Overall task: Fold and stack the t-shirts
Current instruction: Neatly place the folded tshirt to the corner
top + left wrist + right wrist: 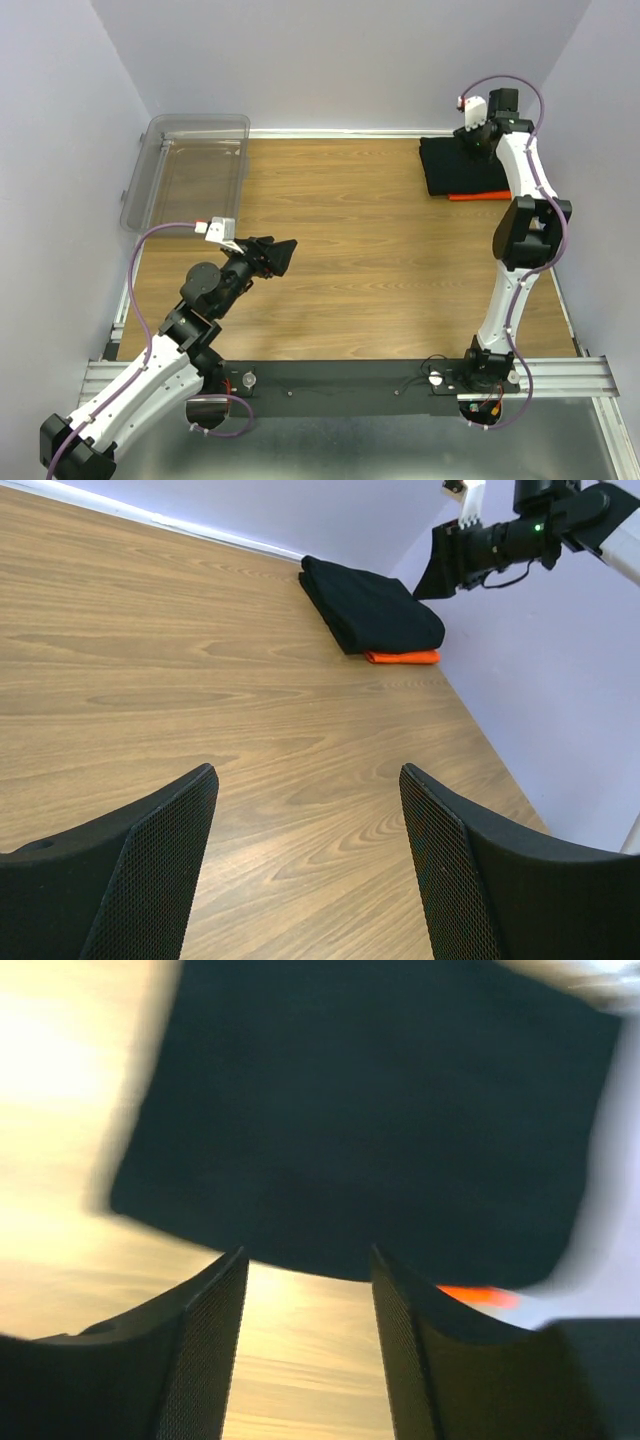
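A folded black t-shirt [455, 165] lies at the table's far right, on top of a folded orange t-shirt [480, 196] whose edge peeks out at the near side. The left wrist view shows the same pile, black t-shirt [375, 610] over orange t-shirt [402, 657]. My right gripper [468, 133] hovers over the pile's far part; in its blurred wrist view the jaws [308, 1265] stand open with nothing between them, the black t-shirt [370, 1110] beyond them and a sliver of the orange t-shirt [478, 1295] beside one finger. My left gripper [282, 256] is open and empty over the table's left middle [308, 775].
A clear plastic bin [190, 170] stands at the far left corner. Purple walls close in the table on the left, back and right. A black rail with the arm bases runs along the near edge [350, 385].
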